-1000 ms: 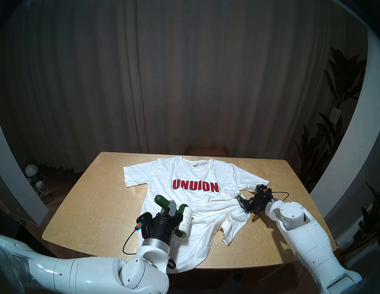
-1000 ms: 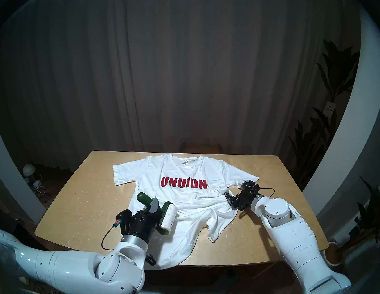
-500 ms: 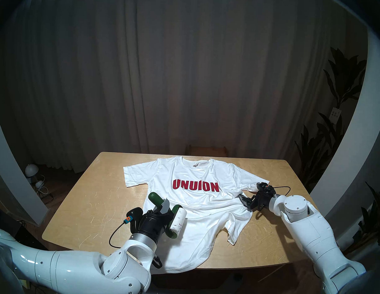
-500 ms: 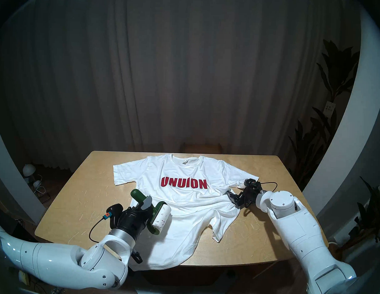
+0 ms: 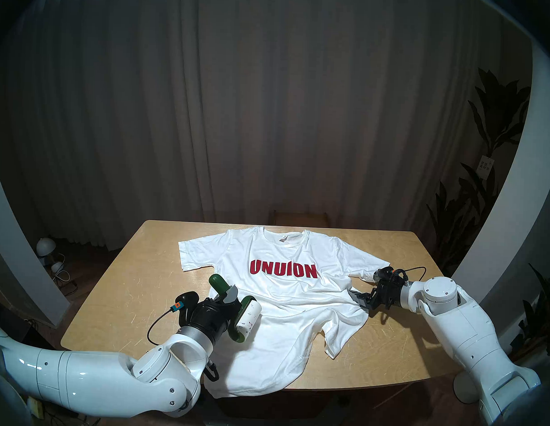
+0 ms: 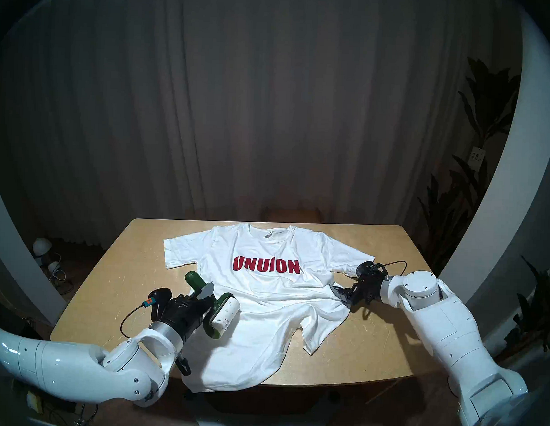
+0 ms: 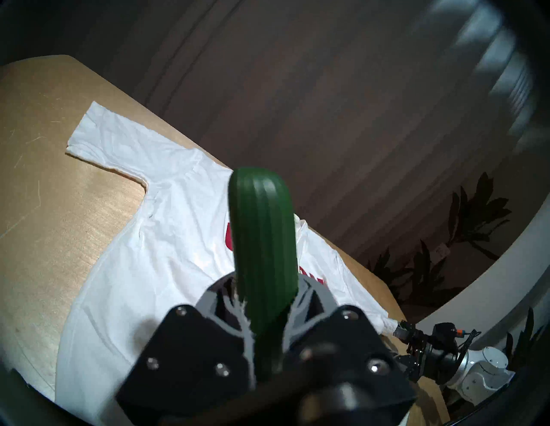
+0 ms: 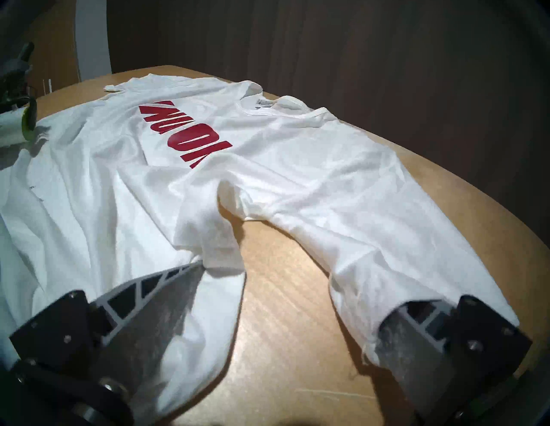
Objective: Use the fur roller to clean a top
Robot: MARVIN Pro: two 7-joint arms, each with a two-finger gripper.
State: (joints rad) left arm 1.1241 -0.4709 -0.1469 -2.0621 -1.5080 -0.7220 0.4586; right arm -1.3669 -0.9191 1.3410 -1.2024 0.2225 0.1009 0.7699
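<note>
Leftward now: left gripper (image 5: 226,300), clamped on the fur roller (image 5: 243,318).
Ribbed green handle, speckled white roll; creased white top (image 5: 283,301); right gripper (image 5: 358,299) spread wide.

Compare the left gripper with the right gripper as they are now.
The left gripper is shut on the lint roller; the right gripper stands open, holding nothing. The left is at the T-shirt's left side, the right at its right edge. Both hang low over the table.
</note>
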